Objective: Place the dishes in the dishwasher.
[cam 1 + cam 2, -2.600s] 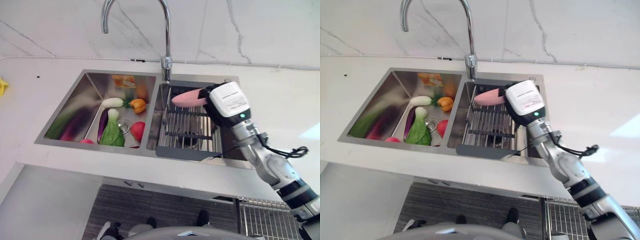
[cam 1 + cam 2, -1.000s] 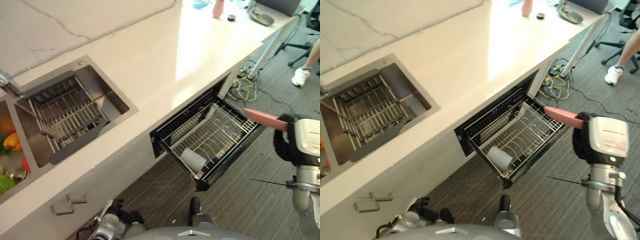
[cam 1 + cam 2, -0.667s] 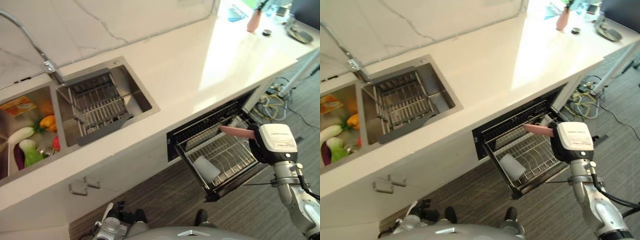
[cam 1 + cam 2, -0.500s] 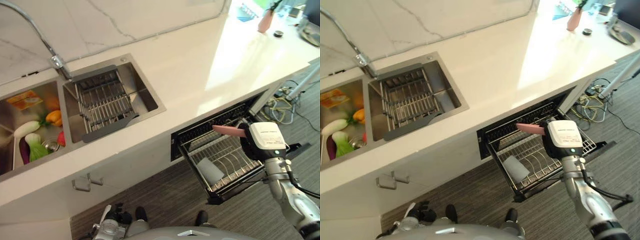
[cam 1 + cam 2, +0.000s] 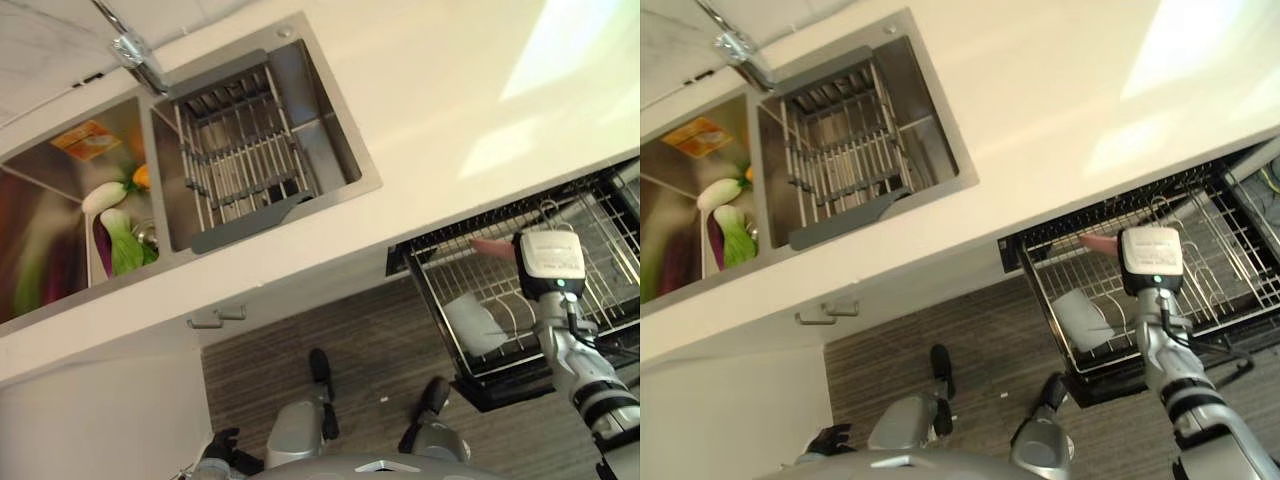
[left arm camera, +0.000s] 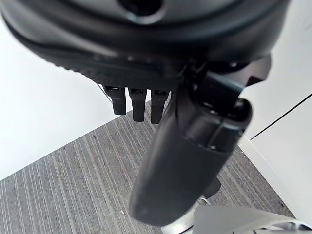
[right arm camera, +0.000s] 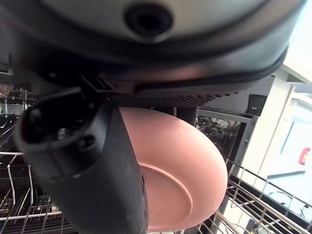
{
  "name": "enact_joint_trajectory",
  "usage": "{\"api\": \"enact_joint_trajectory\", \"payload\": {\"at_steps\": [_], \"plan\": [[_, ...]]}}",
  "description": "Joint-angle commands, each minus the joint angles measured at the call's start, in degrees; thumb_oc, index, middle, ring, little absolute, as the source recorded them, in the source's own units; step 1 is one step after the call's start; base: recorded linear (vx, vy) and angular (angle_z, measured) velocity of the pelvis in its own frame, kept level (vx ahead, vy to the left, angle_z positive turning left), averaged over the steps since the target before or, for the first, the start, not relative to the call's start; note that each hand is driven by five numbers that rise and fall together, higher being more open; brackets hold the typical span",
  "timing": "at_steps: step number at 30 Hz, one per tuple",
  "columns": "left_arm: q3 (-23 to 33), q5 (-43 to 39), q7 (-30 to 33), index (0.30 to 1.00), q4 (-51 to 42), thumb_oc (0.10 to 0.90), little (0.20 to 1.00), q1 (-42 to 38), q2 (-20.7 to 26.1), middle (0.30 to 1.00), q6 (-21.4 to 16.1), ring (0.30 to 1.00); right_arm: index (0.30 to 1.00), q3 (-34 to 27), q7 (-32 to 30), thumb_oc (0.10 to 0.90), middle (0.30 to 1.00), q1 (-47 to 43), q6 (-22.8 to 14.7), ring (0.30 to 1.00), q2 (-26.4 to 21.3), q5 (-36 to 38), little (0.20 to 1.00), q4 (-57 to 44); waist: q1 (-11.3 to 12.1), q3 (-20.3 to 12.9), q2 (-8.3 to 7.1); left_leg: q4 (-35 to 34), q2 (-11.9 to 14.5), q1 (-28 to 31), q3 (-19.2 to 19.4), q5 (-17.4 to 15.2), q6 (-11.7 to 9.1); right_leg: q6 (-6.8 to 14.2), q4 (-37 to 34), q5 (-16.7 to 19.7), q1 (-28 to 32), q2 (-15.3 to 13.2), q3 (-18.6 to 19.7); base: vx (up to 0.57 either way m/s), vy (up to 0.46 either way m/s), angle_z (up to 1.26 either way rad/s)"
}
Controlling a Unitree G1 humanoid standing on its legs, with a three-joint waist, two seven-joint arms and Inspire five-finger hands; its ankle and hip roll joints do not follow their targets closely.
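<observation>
My right hand (image 5: 547, 262) is shut on a pink plate (image 7: 181, 171), with the thumb (image 7: 95, 168) across the plate's face. The plate's edge (image 5: 1098, 241) sticks out from the hand over the back left part of the pulled-out dishwasher rack (image 5: 1232, 252), low among the wires. A white cup (image 5: 476, 322) lies in the rack's front left corner, just in front of the hand. My left hand (image 6: 187, 156) hangs over the striped floor with relaxed fingers (image 6: 137, 103) and holds nothing.
The white counter (image 5: 480, 90) runs above the rack. A double sink (image 5: 335, 135) is set in it, with a wire drainer (image 5: 240, 150) in its right basin and vegetables (image 5: 115, 245) in the left one. A faucet (image 5: 135, 50) stands behind it.
The camera has swung, so the whole scene has shifted. My right hand has come down with the pink plate, from above the rack to low among its wires.
</observation>
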Motion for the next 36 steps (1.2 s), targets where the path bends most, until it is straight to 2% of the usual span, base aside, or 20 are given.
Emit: {"api": "enact_joint_trajectory", "payload": {"at_steps": [1, 6, 11, 12, 15, 16, 18, 21, 23, 24, 26, 29, 32, 34, 36], "plan": [[-4.5, -1.8, 0.9, 0.900, 2.1, 0.800, 0.900, -3.0, 1.5, 0.900, -1.6, 0.900, 0.300, -0.7, -2.9, 0.400, 0.300, -5.3, 3.7, 0.300, -1.7, 2.5, 0.300, -0.7, 0.5, -1.7, 0.51, 0.0, 1.0, -2.1, 2.9, -2.4, -3.7, 1.7, 2.9, -4.5, -2.4, -1.4, 4.0, -0.04, 0.025, -0.06], [-5.1, -2.2, 1.2, 0.900, 2.0, 0.800, 0.900, -3.4, 0.9, 0.900, -1.9, 0.900, 0.300, 1.1, -4.3, 0.400, 0.300, -4.3, 6.1, 0.300, -0.9, -0.9, 0.300, -0.6, 0.2, -0.9, 1.37, 0.0, 1.1, -2.8, 3.2, -2.2, -3.8, 1.6, 2.7, -4.0, -3.4, -1.6, 4.5, -0.01, 0.006, -0.03], [-5.5, -2.7, 1.3, 0.900, 1.5, 0.800, 0.900, -3.7, -0.1, 0.900, -2.1, 0.900, 0.300, 2.3, -4.7, 0.400, 0.300, -1.9, 6.3, 0.300, 2.5, -1.0, 0.300, 1.4, -0.4, -0.8, 1.15, 0.0, 0.9, -2.6, 3.7, -2.4, -3.7, 1.7, 2.7, -3.6, -3.9, -1.9, 4.9, 0.00, 0.000, 0.00], [-5.4, -2.9, 1.4, 0.900, 1.5, 0.800, 0.900, -4.1, -0.2, 0.900, -2.1, 0.900, 0.900, 3.9, -3.8, 0.800, 0.900, -0.2, 5.9, 0.900, 4.7, -1.4, 0.900, 2.9, -0.8, -0.8, 0.77, 0.0, 0.9, -2.5, 3.8, -2.7, -3.6, 1.8, 2.6, -3.5, -3.9, -1.9, 5.1, 0.00, 0.000, 0.00], [-5.2, -3.5, 1.6, 0.900, 0.8, 0.800, 0.900, -4.5, -0.6, 0.900, -2.0, 0.900, 0.900, 5.1, -0.9, 0.800, 0.900, 3.1, 4.2, 0.900, 8.1, -0.3, 0.900, 4.2, -1.4, -0.9, -0.02, 0.0, 0.7, -2.1, 4.2, -3.0, -3.4, 1.7, 2.6, -3.4, -3.9, -1.9, 5.5, 0.00, -0.006, -0.06], [-4.7, -3.8, 1.5, 0.900, 0.5, 0.800, 0.900, -5.0, -0.7, 0.900, -1.8, 0.900, 0.900, 5.8, 1.9, 0.800, 0.900, 5.1, 2.4, 0.900, 8.5, 0.2, 0.900, 3.1, -1.9, -1.0, -0.78, 0.0, 0.6, -1.6, 4.5, -3.4, -3.3, 1.7, 2.7, -3.4, -3.8, -1.9, 5.7, 0.01, -0.024, -0.15], [-4.5, -3.8, 1.3, 0.900, 0.3, 0.800, 0.900, -5.1, -0.6, 0.900, -1.8, 0.900, 0.900, 5.7, 3.3, 0.800, 0.900, 5.9, 1.5, 0.900, 8.3, 0.7, 0.900, 2.2, -2.1, -1.1, -1.19, 0.0, 0.6, -1.3, 4.7, -3.7, -3.2, 1.7, 2.7, -3.5, -3.6, -1.9, 5.7, 0.01, -0.021, -0.14], [-3.1, -4.1, 0.6, 0.900, -0.2, 0.800, 0.900, -4.6, -0.1, 0.900, -1.4, 0.900, 0.900, 4.8, 6.2, 0.800, 0.900, 8.8, 0.0, 0.900, 6.2, 1.5, 0.900, -2.3, -2.9, -2.1, -2.72, 0.0, 0.5, 0.5, 4.9, -4.8, -2.8, 1.9, 2.8, -3.8, -2.1, -2.0, 5.8, 0.05, -0.025, -0.10], [-1.2, -5.4, 0.7, 0.900, -0.2, 0.800, 0.900, -4.1, 0.2, 0.900, -0.7, 0.900, 0.900, -1.9, 5.5, 0.800, 0.900, 13.8, -0.7, 0.900, 6.4, 6.6, 0.900, -9.9, -3.8, -3.0, -3.73, 0.0, 0.2, 1.9, 5.1, -5.6, -2.4, 1.9, 2.8, -4.1, -0.9, -2.0, 6.0, 0.09, -0.040, -0.05], [0.2, -6.4, 1.0, 0.900, -0.5, 0.800, 0.900, -3.9, 0.3, 0.900, 0.0, 0.900, 0.900, -7.1, 5.8, 0.800, 0.900, 17.5, -2.3, 0.900, 6.7, 12.1, 0.900, -16.4, -4.4, -3.6, -4.41, 0.0, 0.1, 2.9, 5.1, -6.0, -2.2, 2.0, 2.9, -4.3, -0.2, -1.8, 6.2, 0.10, -0.048, -0.02], [2.1, -6.7, 0.8, 0.900, -1.8, 0.800, 0.900, -3.3, 0.3, 0.900, 0.6, 0.900, 0.900, -14.6, 5.9, 0.800, 0.900, 21.6, -4.8, 0.900, 6.0, 18.2, 0.900, -26.0, -5.3, -5.0, -5.30, 0.0, -0.1, 4.5, 5.1, -6.8, -1.9, 2.0, 3.1, -4.7, 1.1, -1.7, 6.4, 0.11, -0.041, 0.02], [2.5, -4.7, 0.1, 0.900, -1.9, 0.800, 0.900, -2.0, 0.3, 0.900, 1.7, 0.900, 0.900, -25.2, 5.1, 0.800, 0.900, 25.6, -6.4, 0.900, 3.8, 21.8, 0.900, -37.0, -6.1, -6.7, -6.16, 0.0, -0.3, 7.5, 6.3, -8.0, -1.4, 2.4, 3.3, -5.1, 3.1, -1.5, 7.4, 0.09, -0.007, -0.26], [1.9, -2.8, -0.8, 0.900, -1.2, 0.800, 0.900, -1.6, -0.4, 0.900, 3.1, 0.900, 0.900, -34.1, 2.7, 0.800, 0.900, 26.8, -7.1, 0.900, 3.7, 25.4, 0.900, -42.9, -6.9, -8.5, -6.88, 0.0, -0.2, 10.5, 7.9, -8.9, -0.9, 2.6, 3.6, -5.3, 4.2, -1.0, 9.0, 0.07, 0.004, -0.35], [1.9, -2.5, -0.7, 0.900, -0.8, 0.800, 0.900, -1.8, -0.5, 0.900, 3.4, 0.900, 0.900, -36.4, 1.4, 0.800, 0.900, 26.7, -7.2, 0.900, 4.4, 27.9, 0.900, -43.0, -7.2, -8.9, -6.99, 0.0, -0.2, 11.1, 8.2, -9.0, -0.8, 2.6, 3.7, -5.4, 4.3, -0.9, 9.5, 0.05, 0.007, -0.35], [2.6, -3.5, -0.9, 0.900, -0.6, 0.800, 0.900, -2.1, -1.2, 0.900, 4.0, 0.900, 0.900, -42.7, -1.7, 0.800, 0.900, 28.0, -7.6, 0.900, 8.3, 37.3, 0.900, -39.4, -8.1, -10.1, -7.30, 0.0, -0.1, 12.4, 8.6, -9.4, -0.7, 2.5, 3.6, -5.5, 5.3, -0.8, 10.0, 0.06, 0.000, -0.33]]}}
